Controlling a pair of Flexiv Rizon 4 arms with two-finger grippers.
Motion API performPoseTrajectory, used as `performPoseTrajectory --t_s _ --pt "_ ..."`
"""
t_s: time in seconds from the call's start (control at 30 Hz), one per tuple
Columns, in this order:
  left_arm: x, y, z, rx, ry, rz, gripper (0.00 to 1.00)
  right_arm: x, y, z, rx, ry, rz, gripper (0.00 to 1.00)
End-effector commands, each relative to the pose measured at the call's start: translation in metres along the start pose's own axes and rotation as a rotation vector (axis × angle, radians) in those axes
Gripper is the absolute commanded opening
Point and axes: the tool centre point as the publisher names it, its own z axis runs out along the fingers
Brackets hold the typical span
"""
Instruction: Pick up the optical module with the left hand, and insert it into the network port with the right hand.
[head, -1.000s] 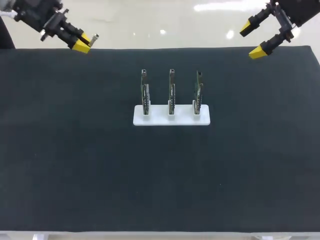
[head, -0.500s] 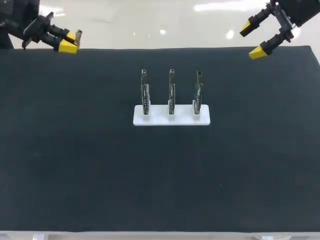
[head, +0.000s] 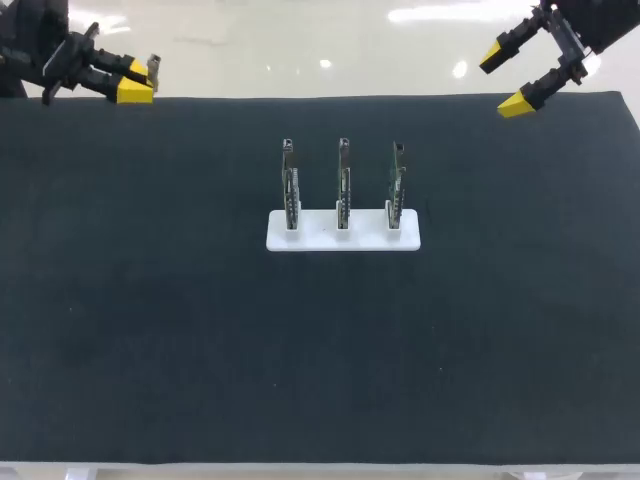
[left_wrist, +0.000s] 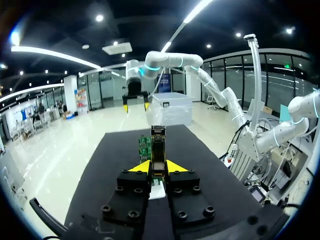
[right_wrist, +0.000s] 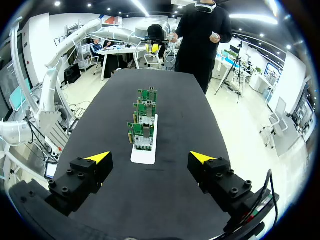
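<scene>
Left wrist view showed my left pincer clamped on the optical module, both yellow tips pressing its long sides, with the far end sticking out well ahead of the fingers. I judged it a small, light, stiff piece in a metal case, likely slick on its faces and delicate at the plug end. A firm hold on the flat sides near the middle seemed right, leaving the plug end bare for insertion. From the head view, that pincer hung over the far left corner of the desk, the module poking out past its tips. My right pincer hung over the far right corner, fingers wide apart, holding and touching nothing. Three network cards stood upright in a white base mid-desk, well apart from both pincers; the network port I could not pick out.
</scene>
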Motion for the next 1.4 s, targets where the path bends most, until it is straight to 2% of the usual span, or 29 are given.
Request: performPoseTrajectory --t_s 0.03,0.27,0.67,1.0,1.4 --pt "0.002 -0.001 0.015 -0.140 -0.090 0.031 0.00 0.000 0.000 0.000 0.000 -0.001 -0.001 1.00" --pt "-0.014 0.011 0.050 -0.175 -0.170 0.049 0.00 0.000 0.000 0.000 0.000 -0.001 -0.001 1.00" --pt "-0.034 0.027 0.108 -0.174 -0.239 0.019 0.00 0.000 0.000 0.000 0.000 -0.001 -0.001 1.00" --pt "-0.037 0.035 0.146 -0.149 -0.288 -0.016 0.00 0.000 0.000 0.000 0.000 -0.001 -0.001 1.00" --pt "-0.030 0.042 0.191 -0.143 -0.271 -0.039 0.00 0.000 0.000 0.000 0.000 -0.001 -0.001 1.00"
